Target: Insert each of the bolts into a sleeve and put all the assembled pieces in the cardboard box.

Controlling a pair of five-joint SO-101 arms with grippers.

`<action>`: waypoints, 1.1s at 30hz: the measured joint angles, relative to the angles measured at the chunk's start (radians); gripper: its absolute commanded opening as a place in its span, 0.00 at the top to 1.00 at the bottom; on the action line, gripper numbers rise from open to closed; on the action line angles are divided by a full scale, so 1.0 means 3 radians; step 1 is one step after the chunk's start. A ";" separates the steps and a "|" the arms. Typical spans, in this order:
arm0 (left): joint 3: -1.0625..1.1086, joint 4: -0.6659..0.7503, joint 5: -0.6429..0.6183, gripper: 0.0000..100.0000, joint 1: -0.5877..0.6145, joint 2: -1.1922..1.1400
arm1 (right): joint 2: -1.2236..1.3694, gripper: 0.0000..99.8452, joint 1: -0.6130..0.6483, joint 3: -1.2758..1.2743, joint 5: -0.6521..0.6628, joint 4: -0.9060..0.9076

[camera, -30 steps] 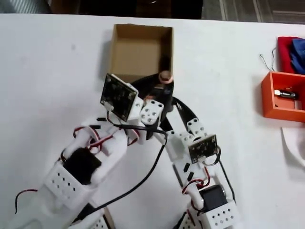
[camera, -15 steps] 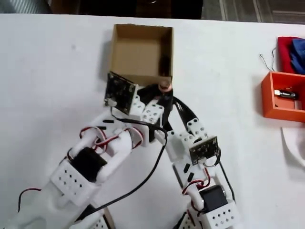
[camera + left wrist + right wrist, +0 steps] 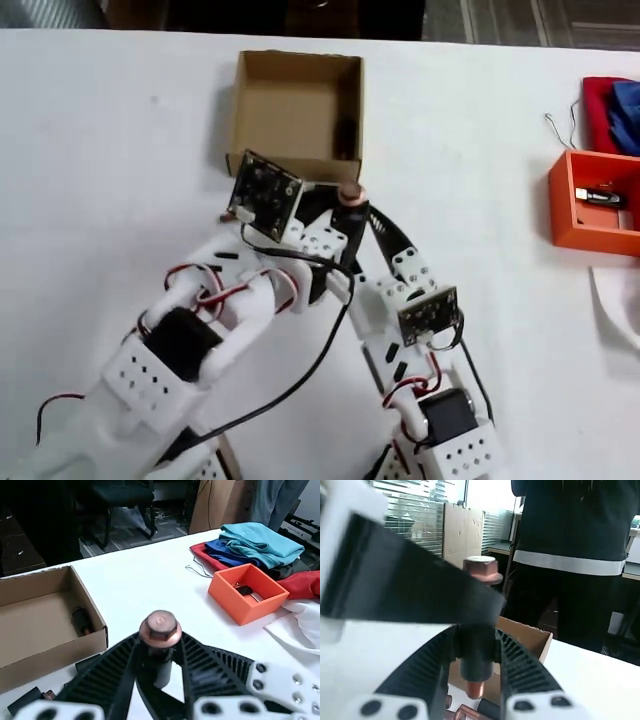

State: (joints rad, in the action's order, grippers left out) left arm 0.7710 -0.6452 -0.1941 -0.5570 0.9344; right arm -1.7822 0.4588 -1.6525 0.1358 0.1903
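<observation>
A copper bolt (image 3: 348, 194) stands upright in a black sleeve (image 3: 476, 652) just in front of the cardboard box (image 3: 296, 70). Its hex head (image 3: 160, 625) sits on top and its tip (image 3: 475, 689) pokes out below. My left gripper (image 3: 160, 646) is shut on it just under the head. My right gripper (image 3: 476, 640) is shut on the sleeve from the other side. One left finger (image 3: 410, 587) crosses in front in the right wrist view. An assembled piece (image 3: 81, 620) lies in the box. A loose sleeve and bolt (image 3: 31, 698) lie beside the box's near wall.
An orange tray (image 3: 595, 205) with a small dark item stands at the right, with folded red and blue cloths (image 3: 250, 542) behind it. A thin black cord (image 3: 562, 125) lies near them. A black cable (image 3: 300, 375) runs between the two arms.
The left wrist has swung right and lowered. The bolt head has come down from the box's near edge towards the arms. The right arm has barely moved.
</observation>
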 measured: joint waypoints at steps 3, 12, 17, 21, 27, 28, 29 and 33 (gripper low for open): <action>-0.0164 -0.0194 0.0010 0.84 0.0000 0.0000 | 0.0000 0.98 -0.0005 0.0000 0.0000 0.0000; -0.0409 -0.0522 0.0015 0.84 0.0000 0.0000 | 0.0000 0.98 0.0000 0.0000 -0.0005 0.0000; -0.0409 -0.0624 0.0020 0.84 0.0000 0.0000 | 0.0000 0.98 0.0000 0.0000 -0.0005 0.0000; -0.0430 -0.0624 0.0031 0.84 0.0066 0.0005 | 0.0010 0.98 -0.0005 -0.0005 0.0000 0.0000; -0.0440 -0.0629 0.0031 0.84 0.0199 0.0005 | 0.0005 0.98 -0.0005 0.0000 0.0000 0.0000; -0.0460 -0.0629 0.0031 0.84 0.0194 0.0005 | 0.0000 0.98 -0.0005 0.0000 0.0000 0.0000; -0.0506 -0.0629 0.0031 0.84 0.0194 0.0005 | 0.0000 0.98 -0.0005 0.0000 0.0000 0.0000; -0.0808 -0.0629 0.0031 0.85 0.0230 0.0010 | 0.0000 0.98 -0.0005 -0.0005 0.0000 0.0000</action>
State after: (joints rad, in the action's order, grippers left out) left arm 0.5286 -0.8339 -0.1849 -0.4879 0.9375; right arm -1.7822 0.4572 -1.6540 0.1358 0.1903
